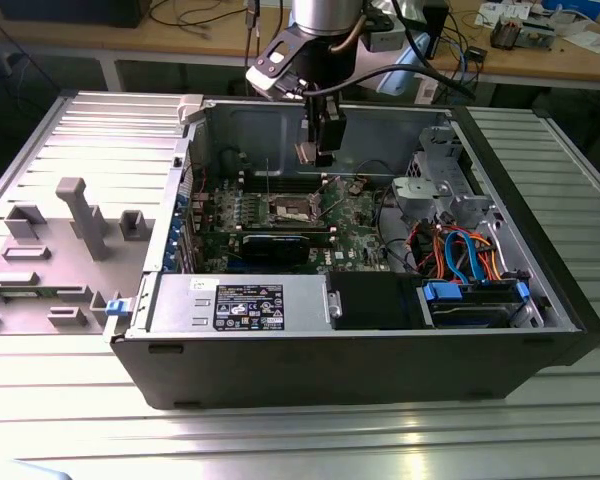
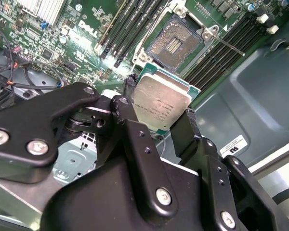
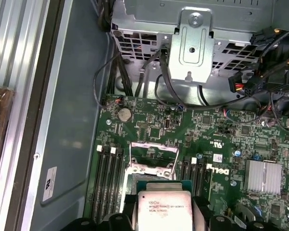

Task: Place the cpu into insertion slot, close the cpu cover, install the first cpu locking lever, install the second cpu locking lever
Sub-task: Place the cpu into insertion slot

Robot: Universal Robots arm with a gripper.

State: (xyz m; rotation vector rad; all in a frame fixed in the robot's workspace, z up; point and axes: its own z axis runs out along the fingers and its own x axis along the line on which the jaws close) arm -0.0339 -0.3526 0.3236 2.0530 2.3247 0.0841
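Note:
My gripper [image 1: 316,152] hangs inside the open computer case, above the green board, shut on the cpu [image 2: 161,101]. The cpu is a small square chip with a silvery top and is pinched at two opposite edges by black fingers [image 2: 185,126]. In the first wrist view the cpu [image 3: 164,209] hovers just short of the insertion slot [image 3: 147,180]. The cpu cover [image 3: 153,155] stands raised behind the slot. In the second wrist view the insertion slot [image 2: 176,41] lies bare with its dark pin field showing. A thin metal lever [image 2: 229,45] sticks out beside it.
Black memory slots [image 2: 135,24] flank the socket. A metal drive cage [image 1: 430,190] and coloured cables [image 1: 460,250] sit to the exterior view's right. The power supply [image 1: 250,300] lies along the case front. A grey fixture [image 1: 80,215] stands outside the case, to the exterior view's left.

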